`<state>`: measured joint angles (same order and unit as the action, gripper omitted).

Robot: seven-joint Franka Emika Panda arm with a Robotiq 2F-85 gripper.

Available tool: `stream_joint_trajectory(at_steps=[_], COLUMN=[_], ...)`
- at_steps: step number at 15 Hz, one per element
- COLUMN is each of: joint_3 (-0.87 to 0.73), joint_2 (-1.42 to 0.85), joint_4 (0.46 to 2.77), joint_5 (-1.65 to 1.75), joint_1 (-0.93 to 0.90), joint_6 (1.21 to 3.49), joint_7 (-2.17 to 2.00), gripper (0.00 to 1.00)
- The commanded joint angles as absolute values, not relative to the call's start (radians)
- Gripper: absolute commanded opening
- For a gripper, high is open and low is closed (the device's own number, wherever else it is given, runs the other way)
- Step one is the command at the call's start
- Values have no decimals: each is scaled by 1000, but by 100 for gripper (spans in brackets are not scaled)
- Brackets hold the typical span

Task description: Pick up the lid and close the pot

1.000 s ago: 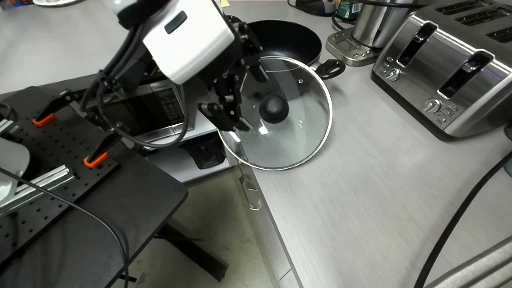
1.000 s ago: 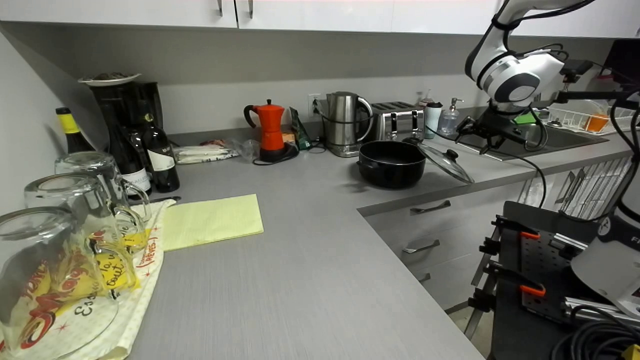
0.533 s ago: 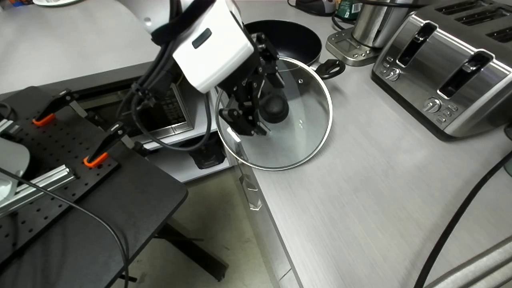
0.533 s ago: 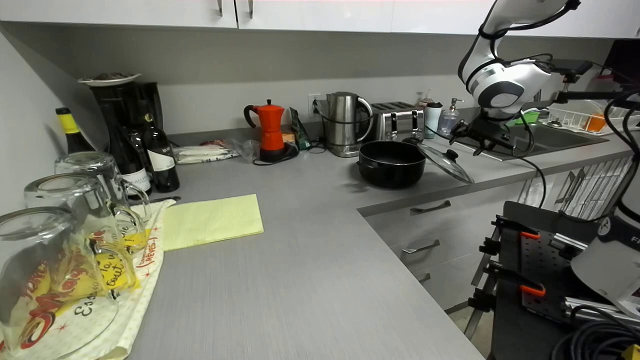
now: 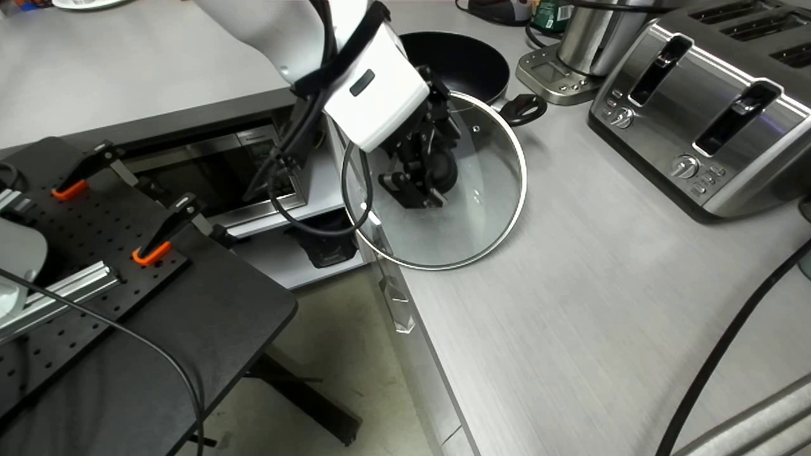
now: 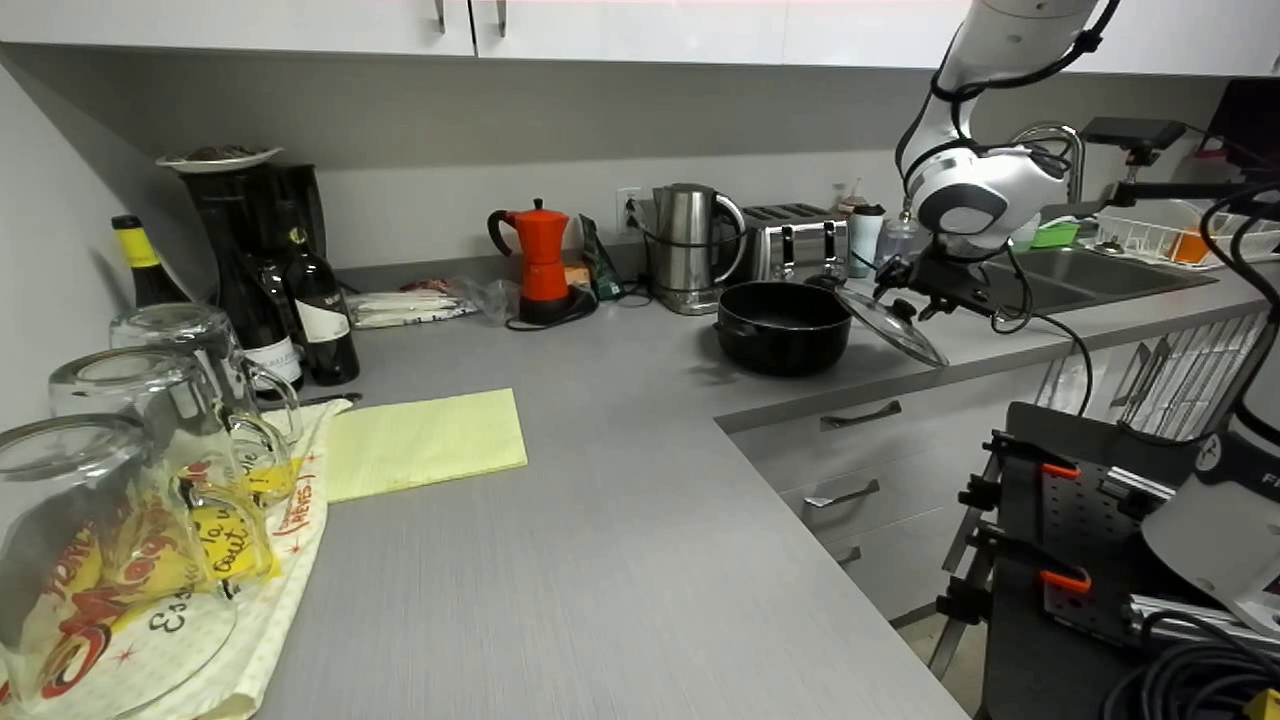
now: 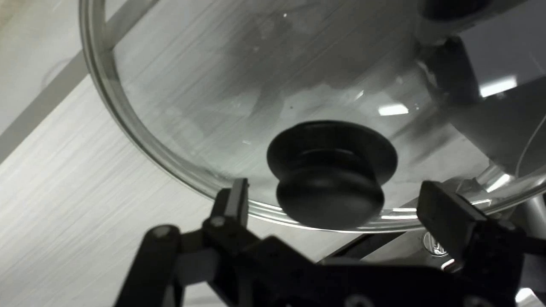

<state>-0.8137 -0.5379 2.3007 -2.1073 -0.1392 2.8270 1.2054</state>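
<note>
The clear glass lid [image 5: 481, 212] leans tilted against the black pot [image 5: 456, 60], its low edge near the counter's front edge. In an exterior view the lid [image 6: 880, 322] slopes down from the rim of the pot [image 6: 783, 340], which stands uncovered. The lid's black knob [image 7: 330, 198] faces my gripper. My gripper [image 7: 335, 186] is open, with one finger on each side of the knob and a gap to both. It is over the lid in both exterior views [image 5: 447, 166] [image 6: 903, 300]. The pot's near side is partly hidden by the arm and lid.
The silver toaster [image 5: 716, 114] and steel kettle [image 6: 690, 240] stand behind the pot and lid. The counter edge [image 5: 426, 339] runs under the lid. A red moka pot [image 6: 543, 255] stands farther along. A black cable [image 5: 716, 342] crosses the counter.
My open gripper has moved from over the lid's edge to over its knob, toward the pot and lower. The lid and the pot have not moved.
</note>
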Motion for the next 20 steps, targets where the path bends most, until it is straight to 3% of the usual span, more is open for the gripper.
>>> stream_joint_trajectory(at_steps=[1,20], joint_3=[-789,-744], joint_2=[-572,-448], joint_4=[2256,2387], joint_5=[-2198,-2363], joint_1=[-110,-104], joint_6=[2819,2644], joint_7=[1312,1655], gripper=[100,100])
